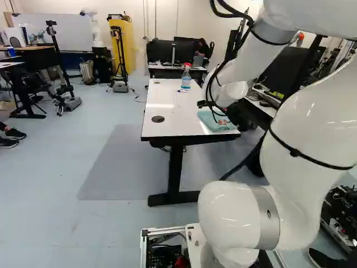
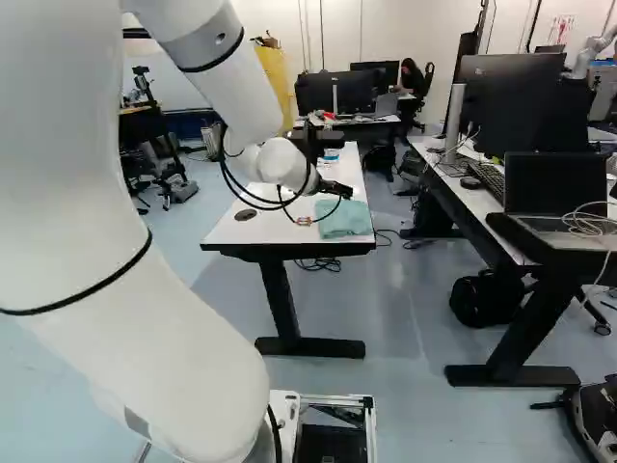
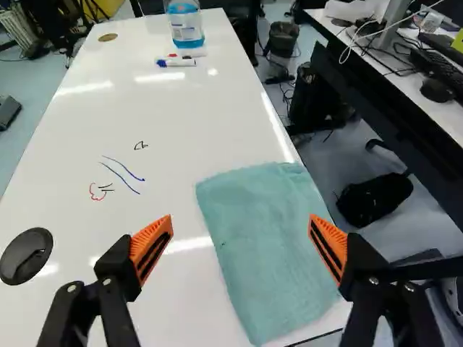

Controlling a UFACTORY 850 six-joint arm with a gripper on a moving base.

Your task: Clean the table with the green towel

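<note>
Gripper (image 2: 334, 187) wide open, nil held | grn towel (image 3: 264, 246) on tbl (image 3: 170, 123) | ink mks (image 3: 121, 177) nr towel

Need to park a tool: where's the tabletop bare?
Bare: tabletop between pen marks and markers; also between near grommet and towel. Crowded: around the bottle, markers just beside it, and at the towel, where the open gripper hovers.

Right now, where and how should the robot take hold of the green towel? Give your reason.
Probably by the middle, from straight above. The towel lies flat on the table, so its sides offer little to grip. The open gripper could close downward and pinch up a fold of cloth.
</note>
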